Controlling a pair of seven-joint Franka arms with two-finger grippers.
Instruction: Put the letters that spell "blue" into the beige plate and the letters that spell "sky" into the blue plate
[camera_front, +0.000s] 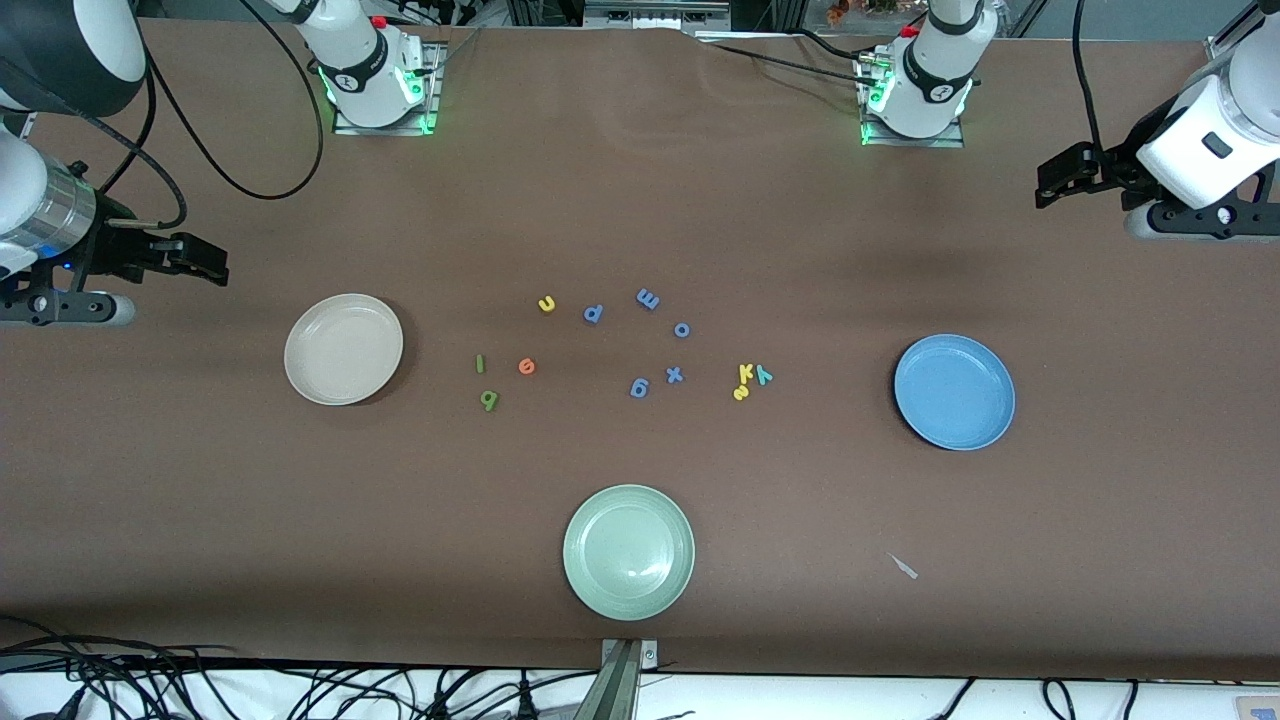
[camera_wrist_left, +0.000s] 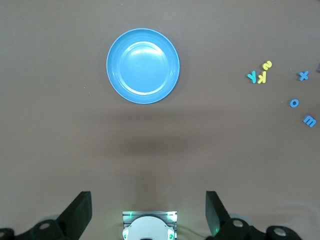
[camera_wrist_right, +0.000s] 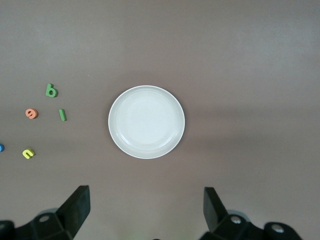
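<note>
Hovering with fingers spread: left gripper (camera_wrist_left: 148, 212) at table's three o'clock end past blue plate (camera_front: 954, 392), right gripper (camera_wrist_right: 146, 210) nine o'clock past beige plate (camera_front: 343, 349), letters between.

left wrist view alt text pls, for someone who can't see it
A blue plate sits empty on the brown table, seen from above. Beside it, apart from the plate, lie the teal y, yellow k and yellow s in a tight cluster, then three blue letters. The left gripper hangs with jaws open.
</note>
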